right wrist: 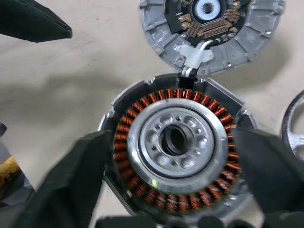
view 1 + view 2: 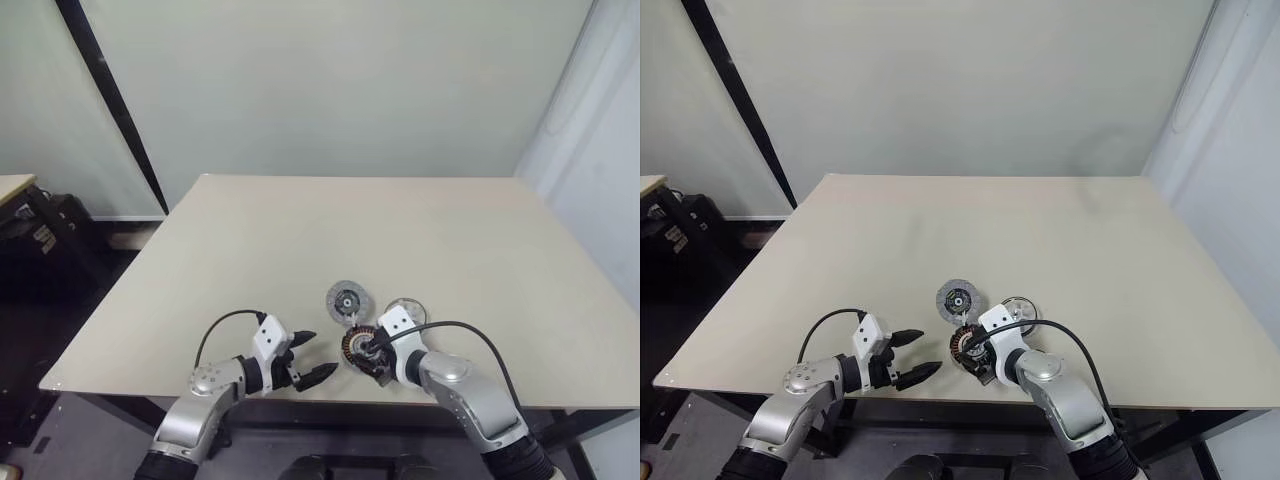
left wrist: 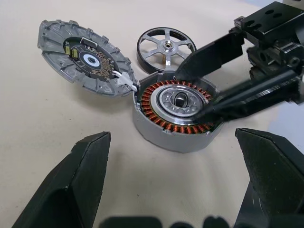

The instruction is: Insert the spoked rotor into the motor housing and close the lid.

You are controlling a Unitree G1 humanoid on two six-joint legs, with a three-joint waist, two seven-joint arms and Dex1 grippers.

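The motor housing [image 3: 178, 102], a grey cup ringed with copper coils, lies on the table near its front edge. The lid [image 3: 85, 57] lies flat beside it with its circuit side up, joined to it by a short white wire. The spoked rotor [image 3: 166, 45] rests on the table just behind the housing, apart from it. My right gripper [image 1: 167, 137] is open, with its fingers over the housing. My left gripper [image 2: 320, 353] is open and holds nothing, a short way left of the housing and pointing at it.
The beige table [image 2: 300, 230] stretches far behind the parts. Its front edge runs close under both grippers. A dark stand and clutter sit off the table's left side.
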